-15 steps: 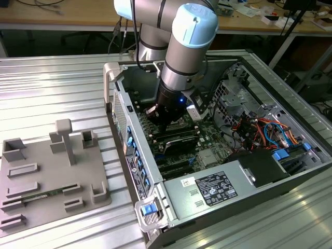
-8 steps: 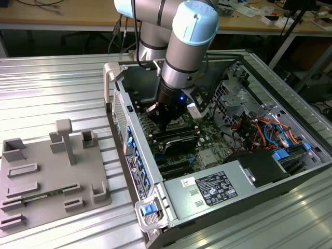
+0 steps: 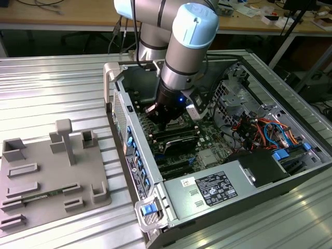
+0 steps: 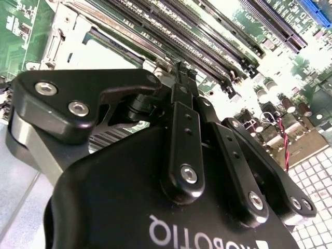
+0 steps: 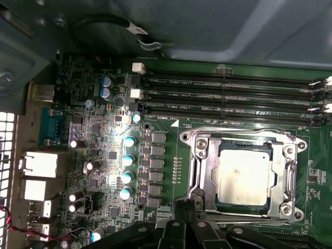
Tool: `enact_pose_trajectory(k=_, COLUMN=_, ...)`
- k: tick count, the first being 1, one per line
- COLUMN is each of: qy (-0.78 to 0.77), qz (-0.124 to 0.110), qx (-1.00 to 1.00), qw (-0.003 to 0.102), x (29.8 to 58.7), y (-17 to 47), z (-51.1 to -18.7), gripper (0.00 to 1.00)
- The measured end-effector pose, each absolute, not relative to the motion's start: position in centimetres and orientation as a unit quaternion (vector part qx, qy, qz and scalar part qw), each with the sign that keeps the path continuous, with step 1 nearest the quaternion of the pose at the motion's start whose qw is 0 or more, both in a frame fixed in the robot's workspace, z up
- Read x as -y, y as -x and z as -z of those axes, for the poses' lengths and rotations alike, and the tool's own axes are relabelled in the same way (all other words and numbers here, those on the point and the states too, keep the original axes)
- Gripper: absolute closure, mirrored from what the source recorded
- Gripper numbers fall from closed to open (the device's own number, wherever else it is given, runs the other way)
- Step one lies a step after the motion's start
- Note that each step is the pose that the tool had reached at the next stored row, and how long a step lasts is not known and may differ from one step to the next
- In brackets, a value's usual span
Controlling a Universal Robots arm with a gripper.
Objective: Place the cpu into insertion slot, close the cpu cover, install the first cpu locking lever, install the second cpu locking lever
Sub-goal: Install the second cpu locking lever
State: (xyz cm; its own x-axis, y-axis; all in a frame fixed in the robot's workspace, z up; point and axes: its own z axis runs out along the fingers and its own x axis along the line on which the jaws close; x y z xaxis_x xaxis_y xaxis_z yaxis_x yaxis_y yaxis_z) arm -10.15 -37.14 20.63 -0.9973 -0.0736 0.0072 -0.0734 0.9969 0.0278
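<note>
- The cpu lies flat in the insertion slot on the green motherboard, silvery top facing up; seen in the first wrist view.
- The cpu cover is down around the chip: its metal frame borders the silvery top on all sides, with the chip showing through the square cut-out.
- Long black memory slots run parallel just beside one edge of the socket; a row of blue-topped capacitors stands to the left of the socket in the first wrist view.
- The gripper hangs right over the socket edge. In the second wrist view its black fingers meet at the tips with no gap visible, so it is clenched; nothing can be seen between them.
- In the first wrist view the fingertips sit at the socket frame's corner, touching or just above it; which one I cannot tell.
- State of the locking levers: cannot be told from these views.
- Exterior view: the arm reaches down into the open computer case, which lies on a ribbed metal table. Gripper is low over the board, close to the memory slots.
- A grey fixture tray rests on the table at the exterior view's left, well apart from the case.
</note>
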Motion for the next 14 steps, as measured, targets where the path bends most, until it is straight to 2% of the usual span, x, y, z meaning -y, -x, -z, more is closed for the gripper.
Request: enact_pose_trajectory(k=14, qy=-0.037, qz=0.016, qx=0.999, qw=0.004, x=36.92, y=10.15, z=-20.42, gripper=0.89)
